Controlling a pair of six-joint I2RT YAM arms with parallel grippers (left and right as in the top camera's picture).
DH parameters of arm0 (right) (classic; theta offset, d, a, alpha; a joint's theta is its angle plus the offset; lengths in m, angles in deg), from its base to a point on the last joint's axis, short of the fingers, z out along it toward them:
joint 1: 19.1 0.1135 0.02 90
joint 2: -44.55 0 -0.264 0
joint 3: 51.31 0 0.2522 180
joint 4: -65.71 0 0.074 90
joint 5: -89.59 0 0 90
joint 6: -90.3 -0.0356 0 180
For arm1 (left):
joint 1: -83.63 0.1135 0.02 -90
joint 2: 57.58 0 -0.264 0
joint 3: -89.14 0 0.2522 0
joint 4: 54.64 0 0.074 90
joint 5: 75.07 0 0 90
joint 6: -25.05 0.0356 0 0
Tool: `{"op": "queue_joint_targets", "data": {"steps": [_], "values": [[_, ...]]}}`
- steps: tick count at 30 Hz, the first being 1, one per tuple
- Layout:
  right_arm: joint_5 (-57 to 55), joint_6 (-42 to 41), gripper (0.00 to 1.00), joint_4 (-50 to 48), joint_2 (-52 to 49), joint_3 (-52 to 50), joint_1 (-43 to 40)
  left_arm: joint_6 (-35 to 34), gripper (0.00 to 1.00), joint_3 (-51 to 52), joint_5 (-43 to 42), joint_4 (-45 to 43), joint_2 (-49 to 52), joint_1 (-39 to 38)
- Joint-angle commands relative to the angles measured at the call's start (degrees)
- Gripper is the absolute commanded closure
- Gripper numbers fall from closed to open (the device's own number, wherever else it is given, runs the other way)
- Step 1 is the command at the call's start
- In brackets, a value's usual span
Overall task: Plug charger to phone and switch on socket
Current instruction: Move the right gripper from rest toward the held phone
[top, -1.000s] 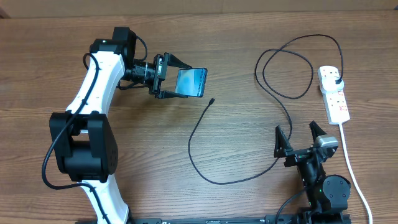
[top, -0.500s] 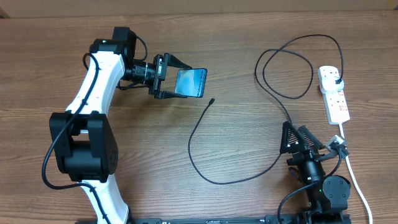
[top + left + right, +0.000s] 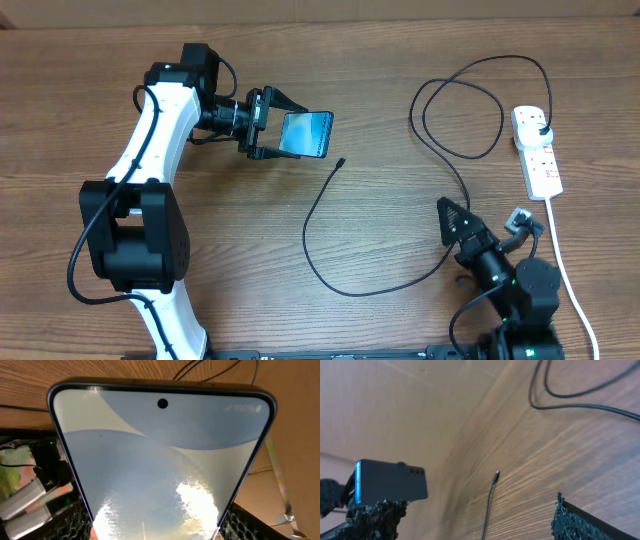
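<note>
My left gripper (image 3: 283,133) is shut on the phone (image 3: 308,132) and holds it above the table at the back left. The phone's light blue screen fills the left wrist view (image 3: 160,455). The charger, a thin black cable (image 3: 345,290), lies loose on the table, with its connector tip (image 3: 341,161) just right of and below the phone. Its black plug (image 3: 540,128) sits in the white socket strip (image 3: 537,152) at the right. My right gripper (image 3: 484,224) is open and empty near the front right. In its wrist view the open jaws (image 3: 480,527) face the cable tip (image 3: 496,476) and the phone (image 3: 390,481).
The strip's thick white cord (image 3: 562,255) runs down the right side past my right arm. The black cable makes large loops (image 3: 470,110) at the back right. The table is brown wood (image 3: 400,60).
My right wrist has rolled and swung left, so its jaws now point toward the cable on the table. The left arm and the phone have not moved.
</note>
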Motion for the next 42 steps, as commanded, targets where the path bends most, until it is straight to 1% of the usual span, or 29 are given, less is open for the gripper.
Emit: {"op": "queue_joint_targets", "data": {"steps": [1, 5, 10, 16, 19, 23, 33, 38, 42], "values": [[2.4, 6.2, 0.00, 0.7, -6.4, 8.2, 0.2, 0.1, 0.46, -1.7, -1.6, 0.1, -0.2, -0.1], [2.6, 11.7, 0.01, 7.0, -15.1, 17.4, 0.2, 0.1, 0.46, -1.7, -1.4, 0.1, -0.2, -0.1], [4.1, 19.1, 0.00, 17.7, -25.3, 30.2, 0.2, 0.1, 0.46, -1.7, 0.9, 0.1, -0.2, -0.1], [5.6, 24.2, 0.00, 30.2, -35.1, 44.6, 0.2, 0.1, 0.46, -1.7, 1.4, 0.1, -0.2, -0.1], [7.1, 25.8, 0.00, 34.5, -37.8, 49.0, 0.2, 0.1, 0.46, -1.7, 1.4, 0.1, -0.2, -0.1], [4.3, 25.3, 0.00, 35.6, -39.4, 49.9, 0.2, 0.1, 0.45, -1.7, 1.4, 0.1, -0.2, -0.1], [6.0, 25.4, 0.00, 39.9, -45.4, 49.8, 0.2, 0.2, 0.45, -1.7, 5.9, 0.1, -0.2, -0.1], [8.2, 25.8, 0.00, 37.4, -47.7, 49.8, 1.4, 0.3, 0.46, -1.7, 9.9, 0.3, -0.2, -0.4], [10.0, 25.7, 0.00, 33.9, -50.0, 49.8, 4.5, 0.3, 0.46, -1.7, 12.8, 1.3, -0.2, -1.2]]}}
